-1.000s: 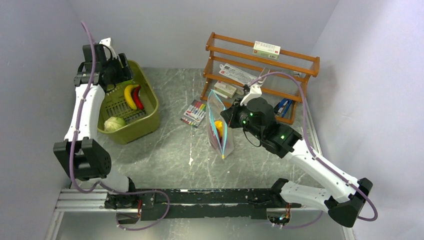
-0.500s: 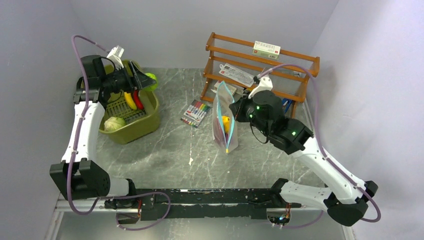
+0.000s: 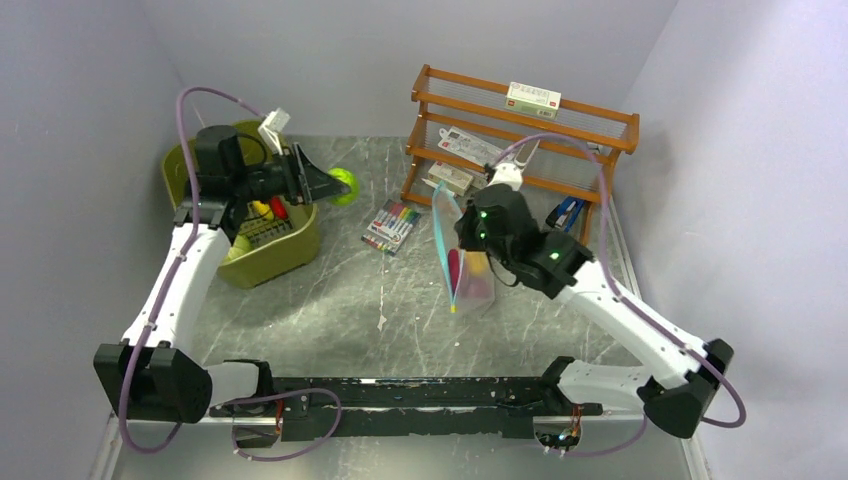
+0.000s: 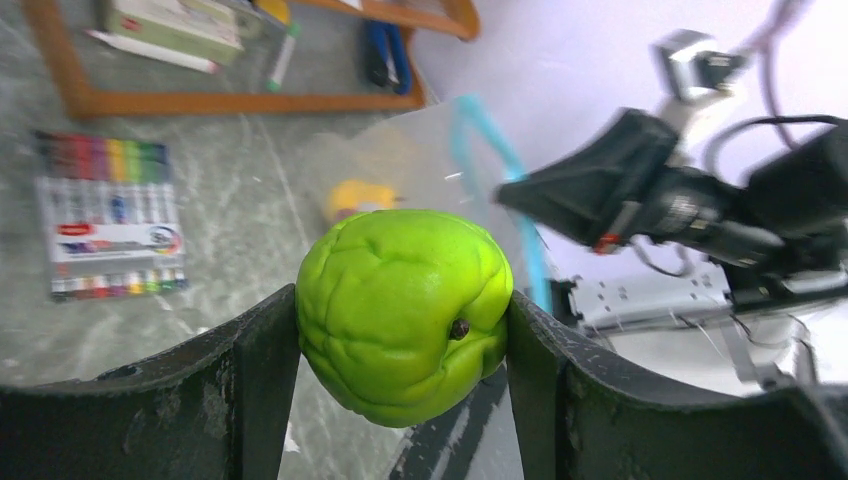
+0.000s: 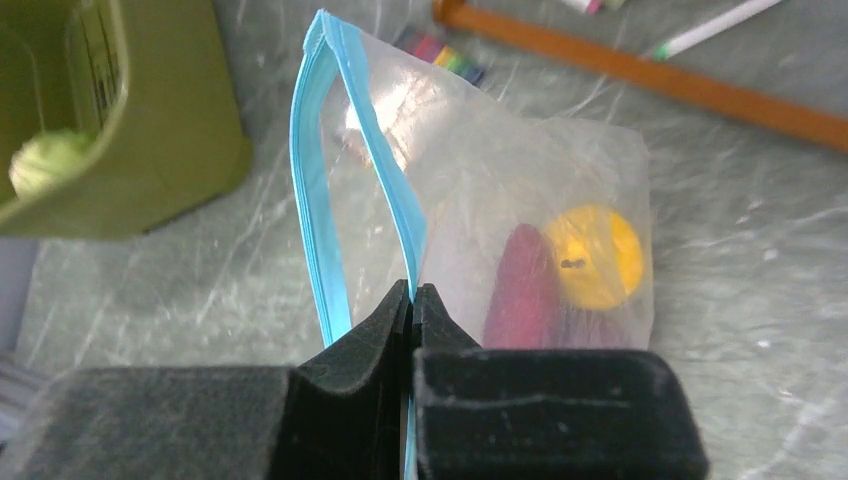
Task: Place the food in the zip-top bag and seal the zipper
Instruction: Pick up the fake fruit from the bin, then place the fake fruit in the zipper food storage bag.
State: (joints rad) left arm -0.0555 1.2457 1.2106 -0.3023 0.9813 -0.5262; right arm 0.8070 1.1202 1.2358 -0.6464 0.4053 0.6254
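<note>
The left claw (image 4: 405, 335) is clenched on a bumpy green fruit (image 4: 405, 315), held in the air just off the olive tub (image 3: 275, 255) in the tabletop's far left corner. The right claw (image 5: 412, 300) pinches one lip of the clear bag (image 5: 520, 170) at its blue zipper (image 5: 318, 190). It holds the bag up mid-tabletop, nearer the right edge, mouth open. A yellow piece (image 5: 597, 255) and a purple-red one (image 5: 520, 290) lie inside. A carrying step, I'd say: next the fruit must cross above the marker pack (image 3: 388, 225) and drop through that narrow mouth. The markers' label is too blurred to read.
</note>
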